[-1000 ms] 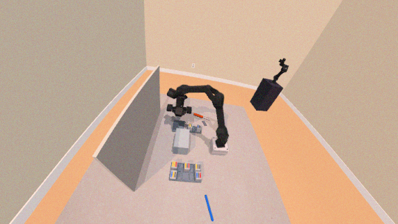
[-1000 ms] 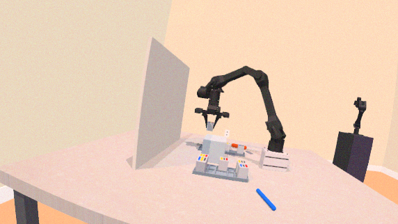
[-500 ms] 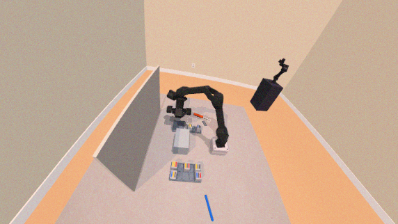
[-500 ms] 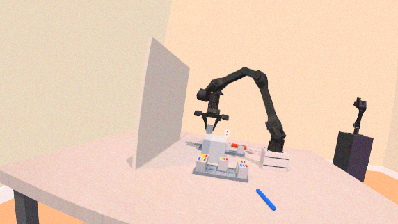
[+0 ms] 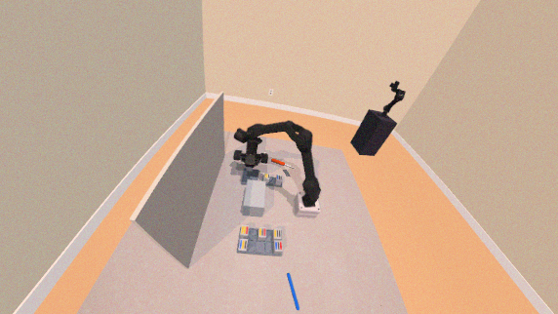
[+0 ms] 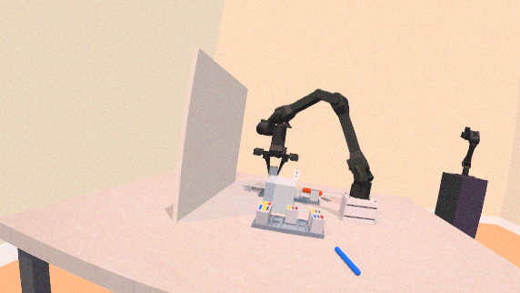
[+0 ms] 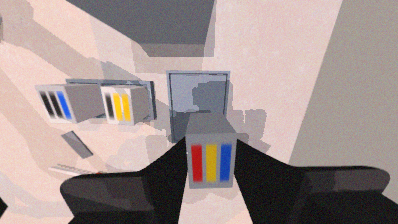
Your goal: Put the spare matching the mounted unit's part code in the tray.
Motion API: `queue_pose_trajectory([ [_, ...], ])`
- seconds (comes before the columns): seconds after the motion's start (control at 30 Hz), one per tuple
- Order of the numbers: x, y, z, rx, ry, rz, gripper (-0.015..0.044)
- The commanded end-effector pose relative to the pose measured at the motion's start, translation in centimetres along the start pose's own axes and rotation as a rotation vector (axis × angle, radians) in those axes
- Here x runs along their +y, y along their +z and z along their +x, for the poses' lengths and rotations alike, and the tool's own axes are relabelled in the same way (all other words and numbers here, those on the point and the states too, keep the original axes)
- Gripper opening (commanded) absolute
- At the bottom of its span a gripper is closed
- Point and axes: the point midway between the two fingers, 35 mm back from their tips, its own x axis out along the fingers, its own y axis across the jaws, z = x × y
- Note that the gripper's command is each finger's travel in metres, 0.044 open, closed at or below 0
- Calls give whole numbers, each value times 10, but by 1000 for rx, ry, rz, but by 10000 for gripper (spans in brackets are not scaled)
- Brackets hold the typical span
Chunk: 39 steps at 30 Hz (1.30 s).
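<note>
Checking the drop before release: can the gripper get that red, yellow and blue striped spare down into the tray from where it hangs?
Probably yes. The gripper, shut on the spare, hangs over the tray, with nothing visible between them.
</note>
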Motion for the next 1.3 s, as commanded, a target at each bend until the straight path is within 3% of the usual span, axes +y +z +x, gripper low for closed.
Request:
queue_pose_trajectory([
  [0.0, 2, 2, 7, -9, 6, -3, 0],
  [1.27, 6, 4, 43, -9, 6, -3, 0],
])
